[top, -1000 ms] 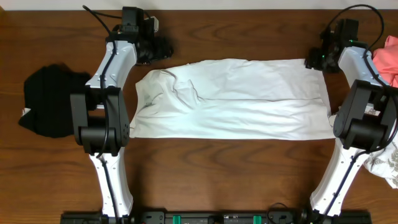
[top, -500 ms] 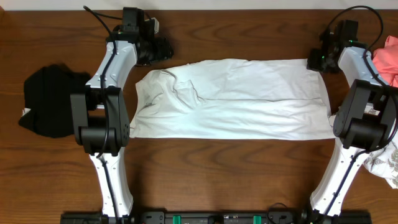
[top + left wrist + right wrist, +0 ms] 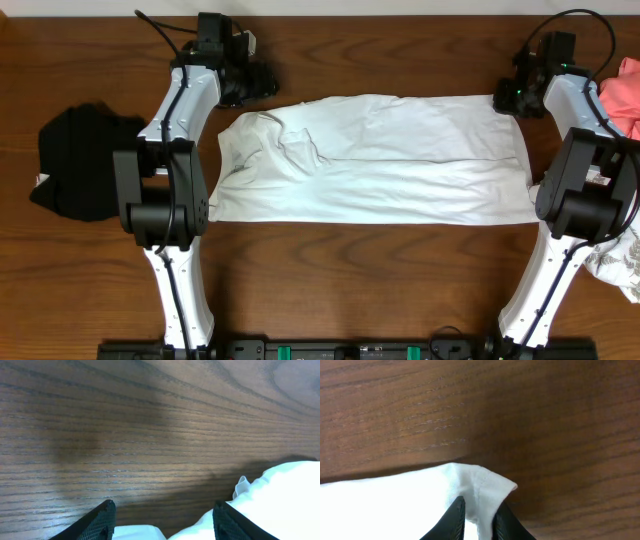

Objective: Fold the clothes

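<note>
The white T-shirt (image 3: 370,160) lies in a long band across the table, its left end rumpled. My right gripper (image 3: 503,100) is at its far right corner. In the right wrist view that gripper (image 3: 479,512) is shut on the corner of the white T-shirt (image 3: 395,505), and a peak of cloth pokes up between the fingers. My left gripper (image 3: 268,82) sits just beyond the shirt's far left corner. In the left wrist view it (image 3: 164,512) stands open, with bare wood ahead and shirt cloth (image 3: 280,495) by its right finger.
A black garment (image 3: 80,165) lies bunched at the left of the table. A pink garment (image 3: 625,95) sits at the right edge, and a leaf-patterned white one (image 3: 620,262) lies below it beside the right arm's base.
The right gripper has closed onto the shirt's far right corner. The left arm and the shirt have stayed where they were.
</note>
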Robot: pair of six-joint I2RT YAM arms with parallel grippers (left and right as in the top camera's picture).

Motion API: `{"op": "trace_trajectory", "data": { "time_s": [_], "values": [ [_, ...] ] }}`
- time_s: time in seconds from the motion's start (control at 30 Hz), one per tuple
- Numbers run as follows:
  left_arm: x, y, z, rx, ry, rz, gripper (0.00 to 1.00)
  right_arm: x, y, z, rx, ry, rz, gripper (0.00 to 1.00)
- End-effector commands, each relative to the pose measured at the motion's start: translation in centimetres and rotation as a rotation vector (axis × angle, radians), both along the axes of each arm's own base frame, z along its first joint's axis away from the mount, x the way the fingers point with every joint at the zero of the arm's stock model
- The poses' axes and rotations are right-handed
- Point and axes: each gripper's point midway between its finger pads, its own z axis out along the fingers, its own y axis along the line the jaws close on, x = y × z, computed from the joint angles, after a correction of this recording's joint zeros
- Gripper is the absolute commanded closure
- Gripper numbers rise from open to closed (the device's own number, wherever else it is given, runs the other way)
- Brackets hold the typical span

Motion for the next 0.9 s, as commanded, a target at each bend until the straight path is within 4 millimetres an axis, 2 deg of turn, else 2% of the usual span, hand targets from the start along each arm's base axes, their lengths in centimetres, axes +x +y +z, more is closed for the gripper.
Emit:
{"op": "trace_trajectory", "data": {
  "time_s": [0.0, 0.4, 0.87],
  "values": [
    [0.12, 0.28, -0.67, 0.009, 0.008, -0.002, 0.37, 0.61, -0.72, 2.50, -0.037, -0.042, -0.012, 0.82],
    [0.10, 0.28, -0.68, 0.009, 0.009, -0.002, 0.37, -0.28, -1.44, 2.59, -0.079, -0.005, -0.031, 0.82],
    [0.04, 0.29, -0.71, 0.010, 0.012, -0.002, 0.37, 0.40, -1.18, 2.95, -0.071, -0.034, -0.024, 0.84]
  ]
}}
